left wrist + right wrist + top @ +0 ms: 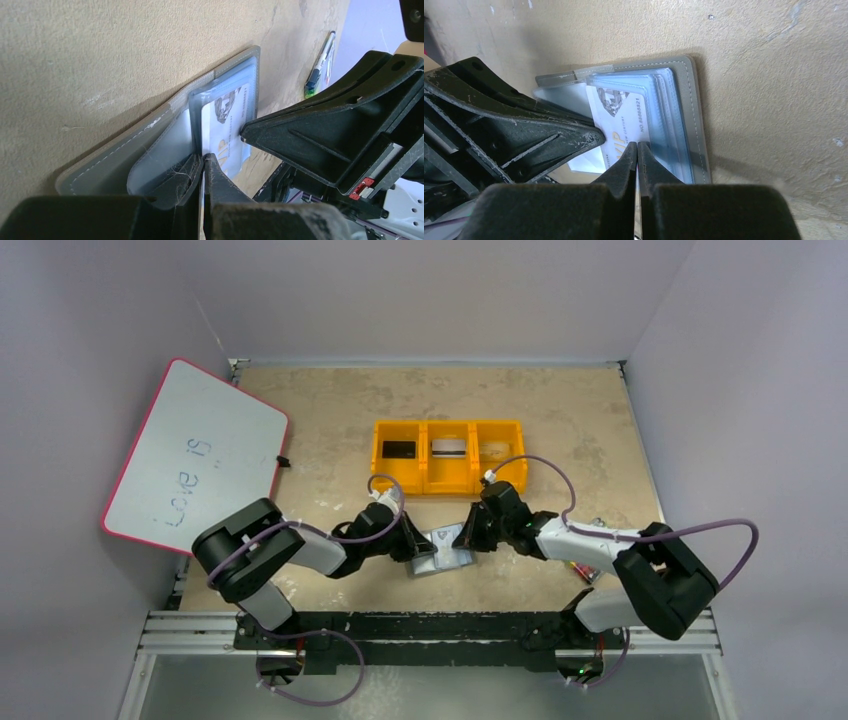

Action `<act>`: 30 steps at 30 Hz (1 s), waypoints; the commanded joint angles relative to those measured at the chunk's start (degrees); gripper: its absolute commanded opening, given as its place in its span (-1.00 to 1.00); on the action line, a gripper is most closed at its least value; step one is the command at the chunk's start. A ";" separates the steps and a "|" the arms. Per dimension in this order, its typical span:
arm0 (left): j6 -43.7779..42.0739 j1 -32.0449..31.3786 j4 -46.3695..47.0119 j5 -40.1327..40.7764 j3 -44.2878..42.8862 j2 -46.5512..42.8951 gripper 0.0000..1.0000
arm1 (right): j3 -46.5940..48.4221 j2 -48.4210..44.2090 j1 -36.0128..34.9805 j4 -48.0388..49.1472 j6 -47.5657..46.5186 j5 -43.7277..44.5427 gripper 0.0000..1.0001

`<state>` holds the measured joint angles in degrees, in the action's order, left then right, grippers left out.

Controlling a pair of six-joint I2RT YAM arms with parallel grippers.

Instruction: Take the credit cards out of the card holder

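The card holder lay open on the worktop, right between the two arms and just in front of the yellow tray. The left fingers were squeezed tight together, pinching the edge of a white card that stuck partway out of its pocket, its print showing. Across from them, the right fingers were pressed shut too, nipped onto a clear inner sleeve of the card holder. Up in the tray, three were already sitting out: a black card in the left compartment, a silver-white card in the middle and a beige card on the right.
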<state>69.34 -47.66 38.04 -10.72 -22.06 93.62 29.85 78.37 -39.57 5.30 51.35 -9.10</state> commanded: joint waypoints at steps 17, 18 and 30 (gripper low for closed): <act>-4.72 0.99 -13.70 4.18 2.30 -3.18 -1.00 | -4.57 1.62 0.20 -2.17 3.57 3.13 -1.00; -4.72 1.03 -13.70 4.15 2.42 -3.26 -1.00 | -4.68 1.61 0.20 -1.94 3.58 3.01 -1.00; -5.44 1.43 -16.02 4.73 3.25 -6.02 -1.00 | -5.12 3.56 0.20 -0.54 3.06 2.11 -1.00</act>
<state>67.77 -46.89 30.33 -8.93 -20.73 87.50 27.27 78.83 -39.62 10.33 56.29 -10.22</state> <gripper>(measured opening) 0.020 0.004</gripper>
